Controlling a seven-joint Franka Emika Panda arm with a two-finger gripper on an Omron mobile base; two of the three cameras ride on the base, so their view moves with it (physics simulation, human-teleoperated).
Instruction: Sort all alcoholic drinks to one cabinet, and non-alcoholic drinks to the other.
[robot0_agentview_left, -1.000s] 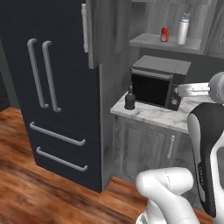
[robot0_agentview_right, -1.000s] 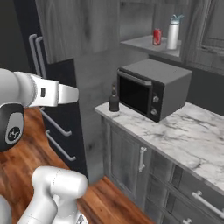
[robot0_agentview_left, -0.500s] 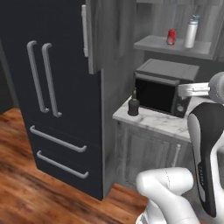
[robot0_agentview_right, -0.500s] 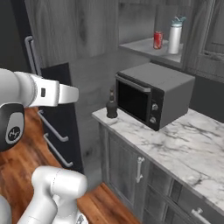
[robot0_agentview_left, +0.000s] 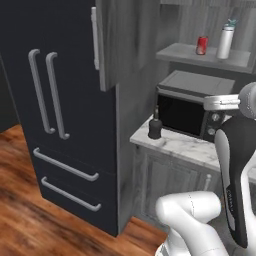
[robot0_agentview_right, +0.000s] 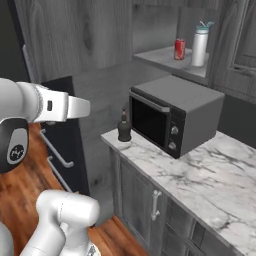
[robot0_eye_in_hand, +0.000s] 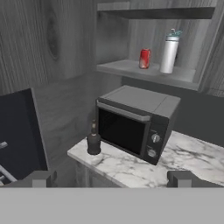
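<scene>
While nothing is sorted yet, the gripper (robot0_eye_in_hand: 109, 179) stands wide open and empty.
Dark bottle (robot0_eye_in_hand: 93, 141) on counter (robot0_eye_in_hand: 131, 168) at nine o'clock of microwave (robot0_eye_in_hand: 135, 120); can (robot0_eye_in_hand: 145, 58) and grey bottle (robot0_eye_in_hand: 169, 53) on shelf (robot0_eye_in_hand: 148, 72) above, at twelve.

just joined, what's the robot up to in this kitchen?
Nothing is in hand yet. The gripper is open and empty, facing the counter from a distance. A dark bottle stands on the marble beside the microwave. On the shelf above, a red can and a pale bottle with a blue cap stand side by side. The drinks appear untouched, so the sorting seems not to have started.
</scene>
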